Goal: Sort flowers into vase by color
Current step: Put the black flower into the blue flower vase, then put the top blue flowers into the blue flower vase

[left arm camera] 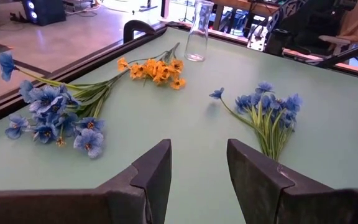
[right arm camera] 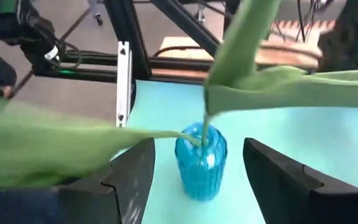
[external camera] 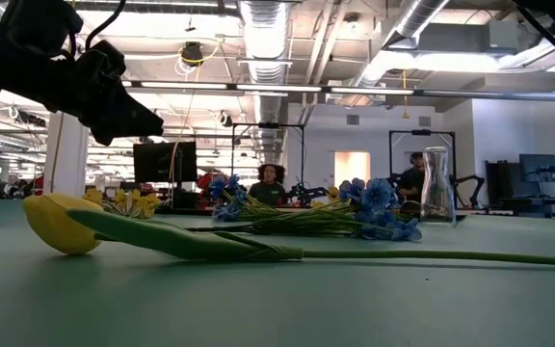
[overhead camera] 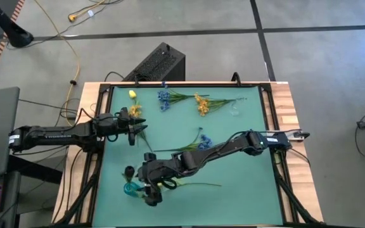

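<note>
My right gripper (overhead camera: 146, 189) (right arm camera: 197, 149) is open at the table's near left, just beside a ribbed blue vase (overhead camera: 130, 188) (right arm camera: 201, 165). A thin green stem (right arm camera: 191, 138) stands in the vase's mouth. Its broad leaves (right arm camera: 260, 81) spread close in front of the wrist camera; whether they touch the fingers, I cannot tell. In the low view my left gripper (external camera: 128, 111) hangs far behind a yellow tulip (external camera: 61, 224), which lies flat on the table with its stem (overhead camera: 195, 185) pointing right. My left gripper (overhead camera: 135, 126) (left arm camera: 197, 177) waits open, left of the table's middle.
Along the far side lie a yellow bud (overhead camera: 132, 94), yellow sprigs (overhead camera: 135, 111), blue flowers (overhead camera: 163, 98) and orange flowers (overhead camera: 201, 104), beside a clear glass vase (overhead camera: 235, 111). A blue bunch (overhead camera: 201, 142) lies mid-table under the right arm. A black frame (overhead camera: 100, 164) rims the mat. People sit behind (external camera: 271, 178).
</note>
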You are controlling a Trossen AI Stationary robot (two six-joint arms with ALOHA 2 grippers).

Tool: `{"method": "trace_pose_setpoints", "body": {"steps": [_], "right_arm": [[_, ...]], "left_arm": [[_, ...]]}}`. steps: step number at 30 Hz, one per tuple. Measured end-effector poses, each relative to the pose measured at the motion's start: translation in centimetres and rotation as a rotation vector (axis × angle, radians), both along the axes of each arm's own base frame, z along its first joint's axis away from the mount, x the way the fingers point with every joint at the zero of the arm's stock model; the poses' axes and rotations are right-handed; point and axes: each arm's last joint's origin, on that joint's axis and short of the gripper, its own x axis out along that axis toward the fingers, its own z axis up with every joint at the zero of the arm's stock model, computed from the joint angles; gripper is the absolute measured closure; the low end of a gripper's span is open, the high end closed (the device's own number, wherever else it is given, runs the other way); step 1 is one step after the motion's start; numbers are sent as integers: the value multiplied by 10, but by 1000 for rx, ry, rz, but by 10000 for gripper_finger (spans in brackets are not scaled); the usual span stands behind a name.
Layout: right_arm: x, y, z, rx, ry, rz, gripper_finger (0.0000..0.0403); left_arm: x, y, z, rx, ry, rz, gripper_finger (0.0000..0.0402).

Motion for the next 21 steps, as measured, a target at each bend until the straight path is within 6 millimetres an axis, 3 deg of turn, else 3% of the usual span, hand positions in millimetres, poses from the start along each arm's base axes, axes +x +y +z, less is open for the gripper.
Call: {"method": "trace_pose_setpoints", "body": {"steps": [5, 13, 21], "right_arm": [[-3, -16, 3, 107, 99, -31, 132], [-16, -40, 23, 123, 176, -50, 132], [-55, -60, 54, 59, 332, -82, 132]], "left_arm": [[0, 0, -1, -4, 5, -3, 258], [0, 0, -1, -5, 7, -3, 258], [0, 0, -2, -8, 18, -4, 258]]}}
